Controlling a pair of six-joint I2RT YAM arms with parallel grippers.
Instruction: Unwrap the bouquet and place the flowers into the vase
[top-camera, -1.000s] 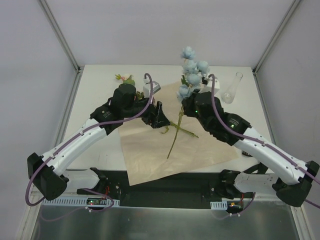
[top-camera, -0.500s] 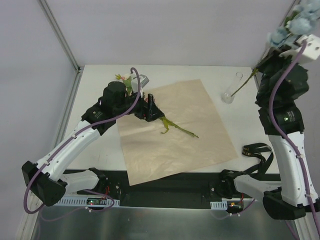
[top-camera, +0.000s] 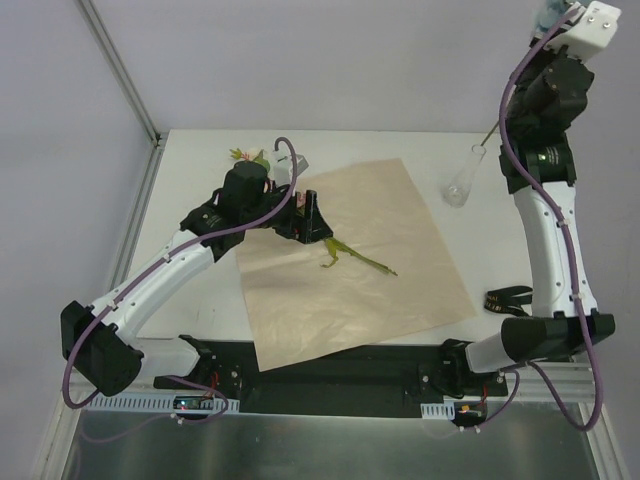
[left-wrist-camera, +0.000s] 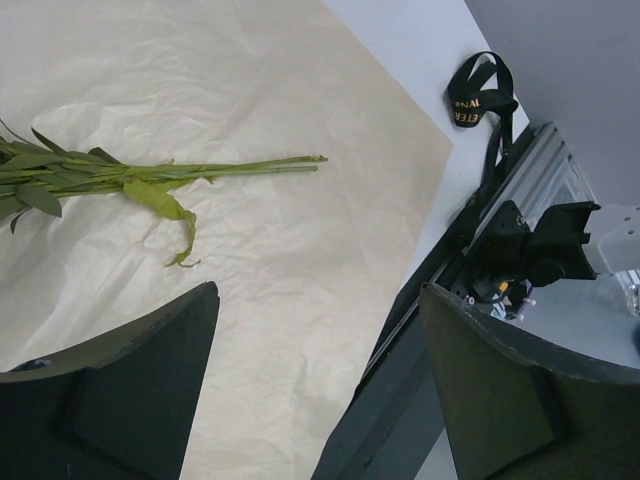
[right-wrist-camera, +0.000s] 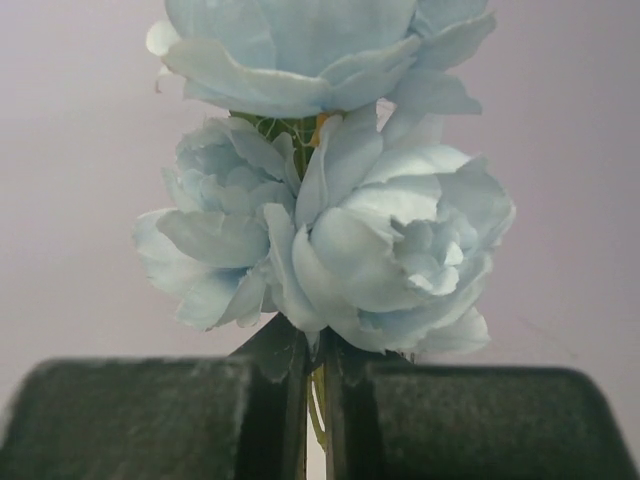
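The bouquet lies undone: its tan paper (top-camera: 340, 290) is flat on the table with green stems (top-camera: 356, 259) across it. More flowers (top-camera: 246, 156) in pink and green peek out behind my left arm. My left gripper (top-camera: 306, 214) hovers open over the paper beside the stems (left-wrist-camera: 150, 175), nothing between its fingers (left-wrist-camera: 130, 380). High at the back right, my right gripper (right-wrist-camera: 313, 395) is shut on the stem of a pale blue flower spray (right-wrist-camera: 330, 220). The spray's lower stem end (top-camera: 489, 132) hangs just above the clear glass vase (top-camera: 464, 178), which stands on the table.
A black ribbon (top-camera: 510, 297) with gold lettering lies on the table right of the paper, also in the left wrist view as the ribbon (left-wrist-camera: 478, 90). The arms' black base rail (top-camera: 340, 370) runs along the near edge. Grey walls (top-camera: 60, 150) enclose the table.
My right arm has swung from the paper to high at the back right, carrying the blue spray to above the vase. My left gripper has opened wider and shifted a little.
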